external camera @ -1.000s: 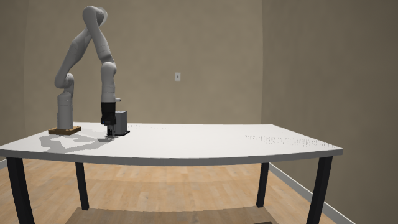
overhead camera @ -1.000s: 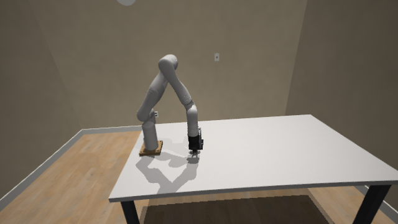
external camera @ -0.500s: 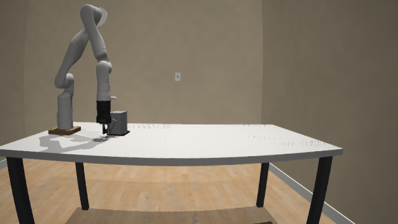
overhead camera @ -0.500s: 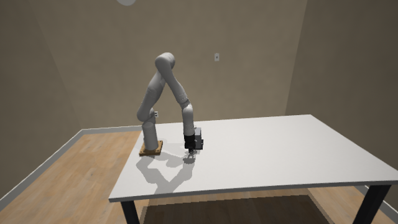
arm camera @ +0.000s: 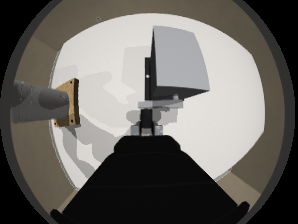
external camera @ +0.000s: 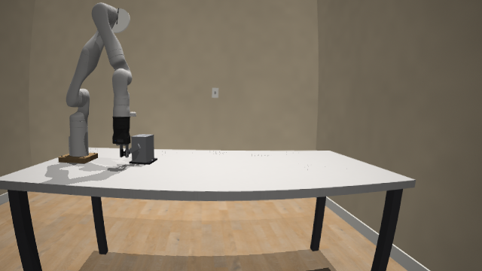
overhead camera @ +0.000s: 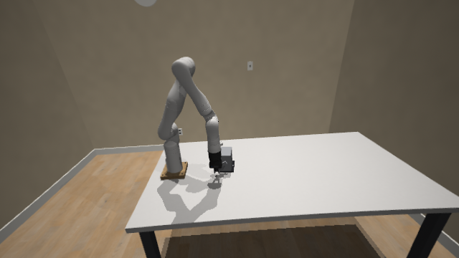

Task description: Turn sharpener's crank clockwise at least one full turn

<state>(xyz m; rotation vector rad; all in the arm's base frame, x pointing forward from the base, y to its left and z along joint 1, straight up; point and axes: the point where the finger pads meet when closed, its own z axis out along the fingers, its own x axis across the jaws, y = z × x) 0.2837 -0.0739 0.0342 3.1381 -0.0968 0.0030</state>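
Note:
The sharpener (overhead camera: 226,159) is a grey box on a dark base, standing on the white table near the arm's base. It also shows in the exterior view (external camera: 143,148) and in the wrist view (arm camera: 176,63). Its crank (external camera: 132,149) sticks out of the side that faces the fixed cameras, with the handle low, close to the table. My gripper (external camera: 123,152) points straight down and is shut on the crank handle (arm camera: 147,123). In the top view the gripper (overhead camera: 216,173) is just in front of the sharpener. The fingertips are small and partly hidden by the gripper body.
The arm's wooden base plate (overhead camera: 174,171) is bolted to the table to the left of the sharpener; it also shows in the wrist view (arm camera: 68,103). The table's left edge is close behind the base.

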